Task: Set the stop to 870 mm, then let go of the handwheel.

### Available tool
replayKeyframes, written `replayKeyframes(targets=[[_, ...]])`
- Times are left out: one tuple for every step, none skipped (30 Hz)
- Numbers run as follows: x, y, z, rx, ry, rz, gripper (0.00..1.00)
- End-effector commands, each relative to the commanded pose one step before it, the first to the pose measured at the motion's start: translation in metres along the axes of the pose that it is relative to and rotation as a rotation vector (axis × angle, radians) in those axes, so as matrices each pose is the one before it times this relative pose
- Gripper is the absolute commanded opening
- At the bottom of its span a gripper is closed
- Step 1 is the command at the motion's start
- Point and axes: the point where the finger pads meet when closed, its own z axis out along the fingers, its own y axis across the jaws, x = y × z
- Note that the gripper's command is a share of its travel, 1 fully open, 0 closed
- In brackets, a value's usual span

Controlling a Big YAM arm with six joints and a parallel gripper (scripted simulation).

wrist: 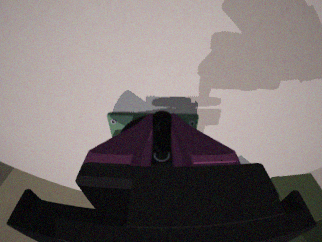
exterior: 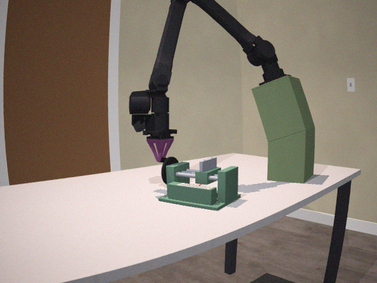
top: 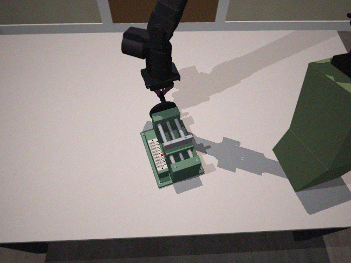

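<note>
A green fixture (top: 185, 169) was seen near the middle of the white table (top: 70, 141), with two end blocks joined by grey rods (top: 161, 131) and a grey stop (top: 177, 141) set across them between the blocks. A white scale strip (top: 156, 154) with a small red marker (top: 162, 155) ran along one side of the fixture; its figures were too small to be read. The black handwheel (exterior: 167, 170) was mounted on the end block nearer the arm, and a thin black handle (top: 161, 97) stood out from it. The gripper (exterior: 160, 159), with purple fingers (exterior: 153, 149) pointed down, was closed on that handle, which was seen between the fingers in the wrist view. The arm was carried on a tall green pedestal (exterior: 289, 137) at the table's far side.
</note>
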Motion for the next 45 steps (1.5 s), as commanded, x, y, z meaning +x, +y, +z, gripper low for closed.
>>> replayKeyframes(targets=[[-0.00427, -0.02043, 0.00304, 0.02881, 0.00358, 0.00311, 0.06], [-0.00002, 0.00001, 0.00005, -0.00016, -0.00014, 0.00006, 0.06], [-0.00004, 0.00002, 0.00004, -0.00024, -0.0002, 0.00009, 0.06], [-0.00029, 0.00016, 0.00019, -0.00159, -0.00133, 0.00056, 0.06], [-0.00069, 0.00038, 0.00043, -0.00373, -0.00314, 0.00132, 0.06], [-0.00058, -0.00004, 0.00071, -0.00349, -0.00296, 0.00123, 0.06], [0.00084, -0.00178, 0.00147, 0.0019, 0.00157, -0.00066, 0.06], [0.00126, -0.00228, 0.00202, 0.00258, 0.00251, -0.00096, 0.06], [0.00112, -0.0023, 0.00187, 0.00203, 0.00234, -0.00082, 0.06], [0.00132, -0.00253, 0.00213, 0.00259, 0.00265, -0.00098, 0.06], [0.00023, -0.00176, 0.00087, 0.00038, 0.00043, -0.00015, 0.06], [0.00008, -0.00145, 0.00059, -0.00011, 0.0002, -0.00001, 0.06], [0.00007, -0.00118, 0.00048, -0.00011, 0.00018, -0.00001, 0.06], [0.00007, -0.001, 0.00035, 0.00059, 0.00009, -0.00013, 0.06], [0.0, 0.0, 0.0, 0.0, 0.0, 0.0, 0.06], [0.0, 0.0, 0.0, 0.0, 0.0, 0.0, 0.06], [0.00363, -0.00501, 0.00015, 0.01823, 0.01424, -0.00611, 0.06], [0.00001, -0.00022, 0.00009, 0.0, 0.00001, 0.0, 0.06], [0.0, -0.00004, 0.00002, 0.0, 0.0, 0.0, 0.06], [0.0, -0.00002, 0.00004, 0.0, 0.0, 0.0, 0.06], [0.0, -0.0001, 0.00027, 0.0, 0.00001, 0.0, 0.06], [0.0, -0.00025, 0.00062, 0.00001, 0.00003, 0.0, 0.06], [-0.00058, 0.00026, 0.00102, -0.00268, -0.00233, 0.00095, 0.06], [-0.00231, 0.00205, 0.00138, -0.01052, -0.00926, 0.00372, 0.06], [-0.00094, 0.00038, 0.00171, -0.00438, -0.00387, 0.00155, 0.06], [0.00005, -0.00082, 0.00191, 0.00005, 0.00004, -0.00001, 0.06], [0.00006, -0.00086, 0.00197, 0.00005, 0.00004, -0.00001, 0.06], [0.00006, -0.00084, 0.0019, 0.00005, 0.00004, -0.00001, 0.06], [0.00006, -0.00076, 0.0017, 0.00005, 0.00004, -0.00001, 0.06], [0.00005, -0.00062, 0.00139, 0.00004, 0.00003, -0.00001, 0.06], [0.00004, -0.00045, 0.00101, 0.00003, 0.00002, -0.00001, 0.06], [0.0, 0.0, 0.0, 0.0, 0.0, 0.0, 0.06], [0.0, 0.0, 0.0, 0.0, 0.0, 0.0, 0.06], [0.00003, -0.00028, 0.00061, 0.00002, 0.00001, 0.0, 0.06], [0.00053, -0.00068, 0.00026, 0.00228, 0.00207, -0.0008, 0.06], [0.00135, -0.0015, 0.00004, 0.00596, 0.00543, -0.00211, 0.06], [0.00074, -0.00081, 0.00005, 0.00325, 0.00296, -0.00115, 0.06], [0.00006, -0.00005, 0.00033, 0.00027, 0.00025, -0.00009, 0.06], [-0.00129, 0.0014, 0.00063, -0.0032, -0.00291, 0.00113, 0.06], [-0.00376, 0.00402, 0.00085, -0.0093, -0.00847, 0.00328, 0.06], [-0.00466, 0.00497, 0.00122, -0.01066, -0.00975, 0.00376, 0.06], [-0.00232, 0.00251, 0.00188, -0.0042, -0.00387, 0.00148, 0.06], [0.00013, -0.00004, 0.00248, 0.00018, 0.00013, -0.00006, 0.06], [0.00015, -0.00005, 0.00258, 0.00018, 0.00013, -0.00006, 0.06], [0.00016, -0.00006, 0.00249, 0.00018, 0.00013, -0.00006, 0.06]])
